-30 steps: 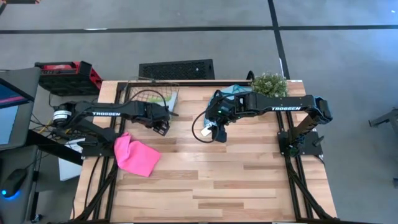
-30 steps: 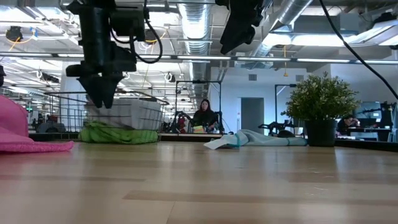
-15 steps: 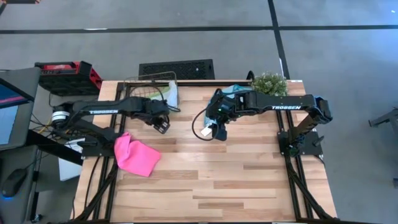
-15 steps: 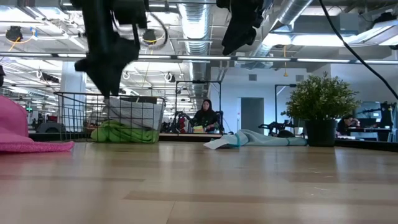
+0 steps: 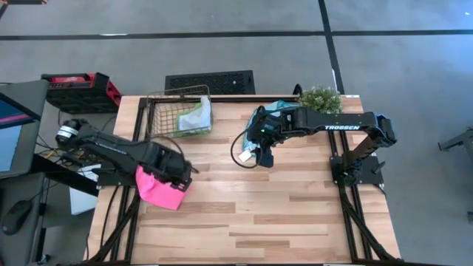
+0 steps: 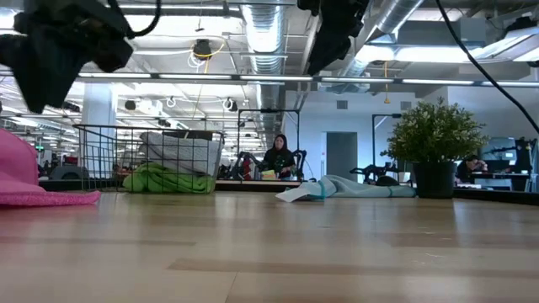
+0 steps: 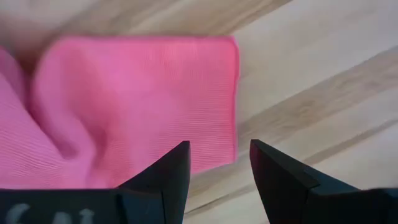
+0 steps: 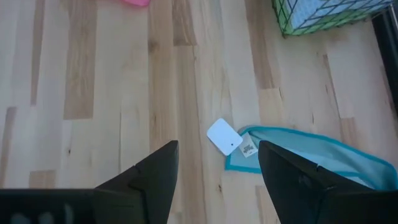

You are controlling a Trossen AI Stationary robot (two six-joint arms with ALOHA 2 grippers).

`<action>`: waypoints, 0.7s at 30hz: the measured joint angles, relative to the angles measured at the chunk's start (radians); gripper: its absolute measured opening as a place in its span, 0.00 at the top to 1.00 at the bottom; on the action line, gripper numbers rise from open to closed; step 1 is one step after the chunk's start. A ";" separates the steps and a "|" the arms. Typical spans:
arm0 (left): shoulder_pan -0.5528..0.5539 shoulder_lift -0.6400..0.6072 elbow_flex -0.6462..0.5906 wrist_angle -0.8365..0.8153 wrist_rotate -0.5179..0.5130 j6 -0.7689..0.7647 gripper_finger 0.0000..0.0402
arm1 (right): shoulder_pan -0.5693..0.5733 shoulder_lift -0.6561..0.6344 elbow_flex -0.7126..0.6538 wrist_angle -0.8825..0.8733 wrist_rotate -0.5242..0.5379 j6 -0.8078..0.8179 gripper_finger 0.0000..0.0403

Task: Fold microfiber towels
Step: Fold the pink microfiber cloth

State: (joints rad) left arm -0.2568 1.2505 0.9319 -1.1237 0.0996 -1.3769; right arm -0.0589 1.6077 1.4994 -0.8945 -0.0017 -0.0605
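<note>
Wire basket [image 5: 177, 112] at the back of your counter [image 5: 281, 214] has the green towel [image 6: 164, 179] and pale grey towel [image 6: 181, 151] in it, stacked, and the low cam shows that properly. Pink towel [image 5: 161, 186] is front-left w/ your left end effector [image 7: 214, 168] right over its edge, fingers part open, empty. Right end effector [image 8: 214, 177] part open too, above the teal towel [image 8: 298, 149]; only the wrist cam shows its white tag [image 8: 224, 137] up close.
</note>
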 joint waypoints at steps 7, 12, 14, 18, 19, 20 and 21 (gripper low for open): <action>-0.090 0.057 -0.111 0.092 0.001 -0.171 0.61 | 0.004 0.000 0.000 -0.003 0.000 -0.027 0.40; -0.096 0.106 -0.179 0.213 -0.001 -0.193 0.61 | 0.016 0.000 0.000 -0.004 -0.001 -0.027 0.40; -0.096 0.130 -0.194 0.248 -0.010 -0.190 0.61 | 0.021 0.000 0.000 -0.006 -0.001 -0.026 0.40; -0.096 0.197 -0.197 0.253 -0.013 -0.149 0.61 | 0.033 0.000 0.000 -0.002 -0.002 -0.019 0.40; -0.096 0.213 -0.197 0.254 -0.007 -0.141 0.61 | 0.035 0.000 0.000 0.001 -0.002 -0.019 0.40; -0.096 0.233 -0.197 0.261 -0.007 -0.133 0.61 | 0.039 0.000 0.000 0.002 -0.002 -0.016 0.40; -0.096 0.255 -0.197 0.273 -0.007 -0.126 0.61 | 0.042 0.000 0.000 0.002 -0.001 -0.010 0.40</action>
State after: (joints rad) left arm -0.3527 1.5053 0.7345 -0.8509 0.0928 -1.5031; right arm -0.0172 1.6077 1.4990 -0.8927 -0.0032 -0.0706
